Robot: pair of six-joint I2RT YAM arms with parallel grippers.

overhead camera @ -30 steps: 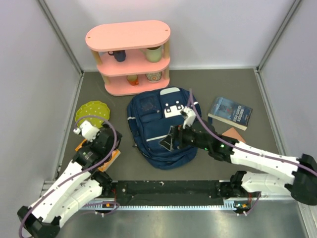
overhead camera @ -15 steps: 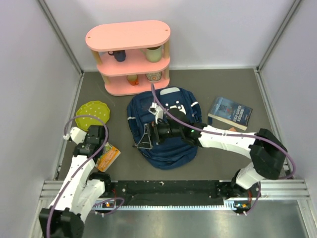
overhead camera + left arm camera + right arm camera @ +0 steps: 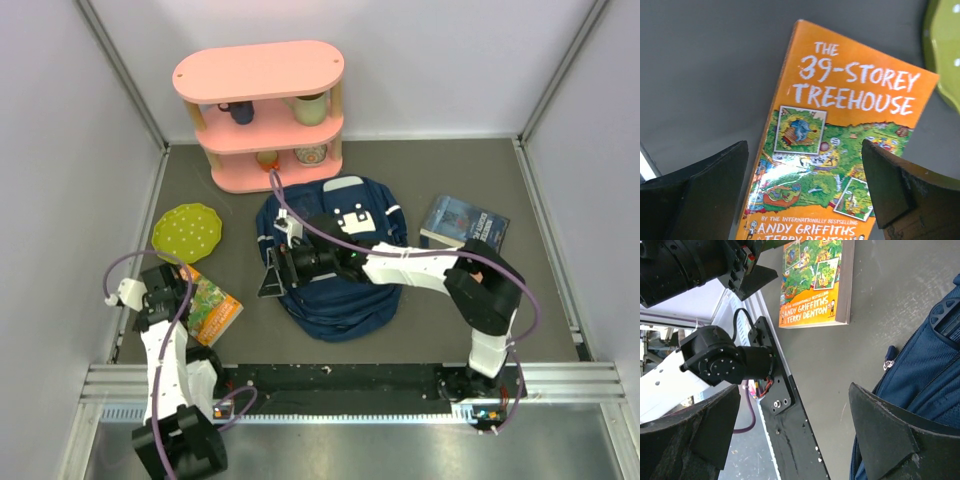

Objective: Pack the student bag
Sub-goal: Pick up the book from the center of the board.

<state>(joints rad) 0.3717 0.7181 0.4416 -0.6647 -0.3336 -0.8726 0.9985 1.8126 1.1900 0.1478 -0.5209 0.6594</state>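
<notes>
The student bag, a navy backpack with a white patch, lies flat in the middle of the table. My right gripper is open and empty at the bag's left edge, well above the table. The right wrist view shows the bag's fabric and a zipper pull beside my right finger. My left gripper is open and empty just above an orange book, "The 39-Storey Treehouse". The book lies flat between my open fingers.
A green plate lies behind the orange book and shows in the left wrist view. A blue book lies right of the bag. A pink shelf with cups stands at the back. The black base rail runs along the near edge.
My right arm has swept left across the bag to its left edge. My left arm has drawn back to the left, and the orange book now shows beside it.
</notes>
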